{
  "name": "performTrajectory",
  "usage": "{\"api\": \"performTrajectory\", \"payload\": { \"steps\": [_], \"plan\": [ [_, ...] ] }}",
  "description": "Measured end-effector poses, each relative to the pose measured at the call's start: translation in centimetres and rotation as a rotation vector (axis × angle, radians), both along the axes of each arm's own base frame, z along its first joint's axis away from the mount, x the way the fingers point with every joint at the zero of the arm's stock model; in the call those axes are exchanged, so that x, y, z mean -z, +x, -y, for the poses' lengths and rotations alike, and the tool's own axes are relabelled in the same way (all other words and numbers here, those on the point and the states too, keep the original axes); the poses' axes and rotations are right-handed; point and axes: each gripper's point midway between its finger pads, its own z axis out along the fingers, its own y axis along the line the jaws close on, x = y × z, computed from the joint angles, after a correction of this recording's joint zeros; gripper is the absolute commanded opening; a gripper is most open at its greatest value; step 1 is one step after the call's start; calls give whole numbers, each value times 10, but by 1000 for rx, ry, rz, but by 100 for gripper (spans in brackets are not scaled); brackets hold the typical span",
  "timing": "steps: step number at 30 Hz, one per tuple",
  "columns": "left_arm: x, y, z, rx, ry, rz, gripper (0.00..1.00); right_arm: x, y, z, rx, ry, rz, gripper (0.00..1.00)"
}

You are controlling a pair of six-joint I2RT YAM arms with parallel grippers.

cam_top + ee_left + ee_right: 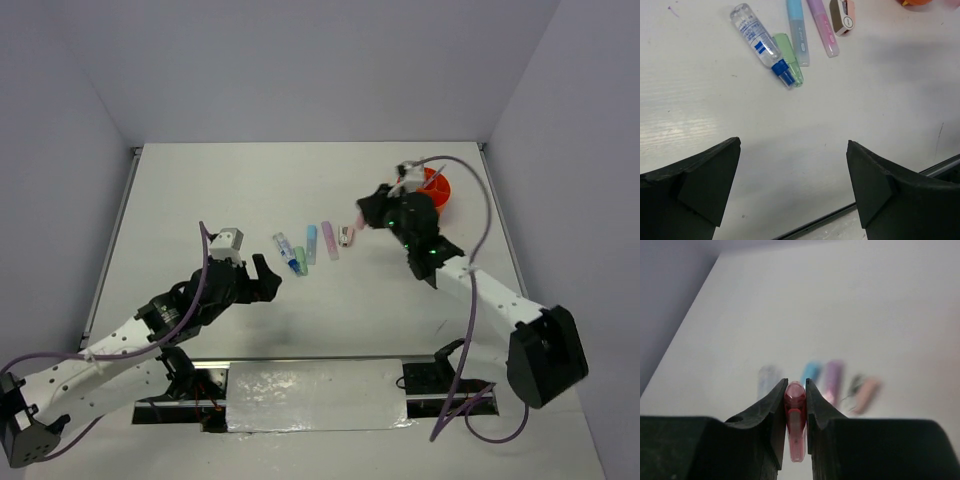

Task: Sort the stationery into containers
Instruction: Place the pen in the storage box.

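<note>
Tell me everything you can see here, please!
bottle: one, clear with blue cap, left end of the row
green marker: one, pale green, beside the bottle
blue pen: one, light blue, next in the row
pink-purple pen: one, next in the row
small case: one, brown and pink, right end of the row
pot: one, orange, far right
pink marker: one, in the right hand
table: one, white
left hand: one, black, open, near the row
right hand: one, black, shut on the pink marker

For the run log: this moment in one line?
left tool: open, empty | right tool: shut on pink pen | status: pink pen not yet in orange pot
</note>
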Motion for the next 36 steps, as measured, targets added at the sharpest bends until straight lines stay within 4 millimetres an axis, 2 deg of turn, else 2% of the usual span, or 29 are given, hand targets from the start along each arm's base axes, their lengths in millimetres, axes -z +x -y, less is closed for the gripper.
{"api": "performTrajectory", "payload": {
  "steps": [2,3,6,8,10,11,14,18,21,24,31,36],
  "plan": [
    [-2,-3,-5,-5,8,-8,99,-28,33,70,197,-34,150,0],
    [-2,-6,-7,-2,11,-12,99,-42,43,101,292,-58,227,0],
    [-2,-16,-8,31,-5,-21,99,-76,61,175,497,-131,403,0],
    [-2,-20,-6,56,-14,-29,99,-87,74,217,616,-179,459,0],
    [0,-24,-3,79,-18,-41,99,-86,90,255,710,-225,473,0],
    [2,-26,-1,92,-20,-49,99,-81,100,268,734,-246,466,0],
    [6,-32,6,143,-25,-78,99,-54,132,303,783,-314,401,0],
    [5,-38,11,194,-29,-78,99,-23,149,331,787,-346,333,0],
    [4,-38,13,205,-35,-76,99,-21,161,347,772,-334,332,0],
    [3,-38,16,216,-44,-72,99,-26,181,353,710,-300,354,0],
    [0,-41,22,255,-52,-63,99,4,217,342,553,-208,302,5],
    [-7,-41,25,272,-74,-45,99,25,222,330,486,-156,244,12]
  ]
}}
